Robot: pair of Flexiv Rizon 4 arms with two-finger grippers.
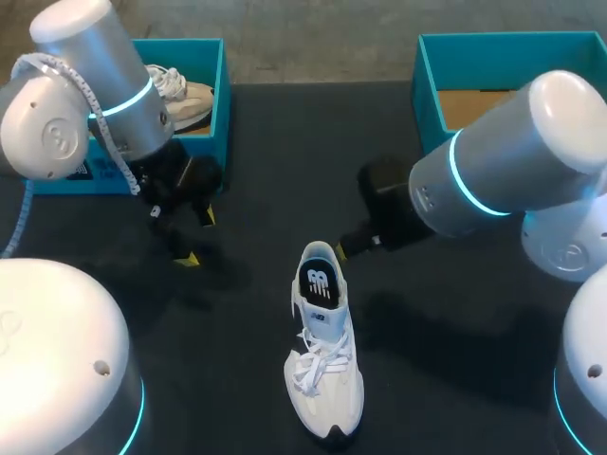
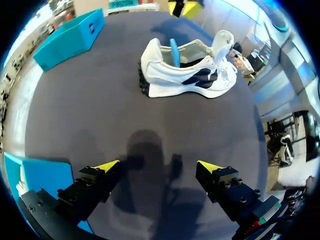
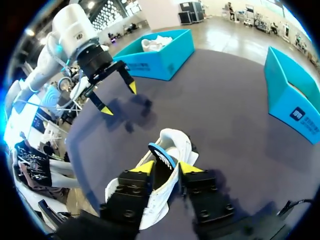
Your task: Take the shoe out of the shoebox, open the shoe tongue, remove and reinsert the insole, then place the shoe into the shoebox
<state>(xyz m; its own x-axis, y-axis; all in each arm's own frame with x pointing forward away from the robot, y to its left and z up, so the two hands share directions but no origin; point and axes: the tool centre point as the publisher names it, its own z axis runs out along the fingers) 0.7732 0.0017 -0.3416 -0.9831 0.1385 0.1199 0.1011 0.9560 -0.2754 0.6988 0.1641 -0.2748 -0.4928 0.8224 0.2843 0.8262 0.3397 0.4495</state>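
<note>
Shoe (image 1: 323, 377) is sitting upright on the table (image 1: 455, 379) between the two boxes, with the insole (image 1: 318, 284) poking up out of the heel. Right gripper (image 3: 167, 167) is just behind the heel, fingers apart and holding nothing. Left gripper (image 2: 157, 167) is spread wide over bare table.

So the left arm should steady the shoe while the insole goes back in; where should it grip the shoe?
Probably at the forefoot of the shoe, coming from above with one finger down each side. It stands upright on its sole, while the right gripper and the raised insole crowd the heel end.
</note>
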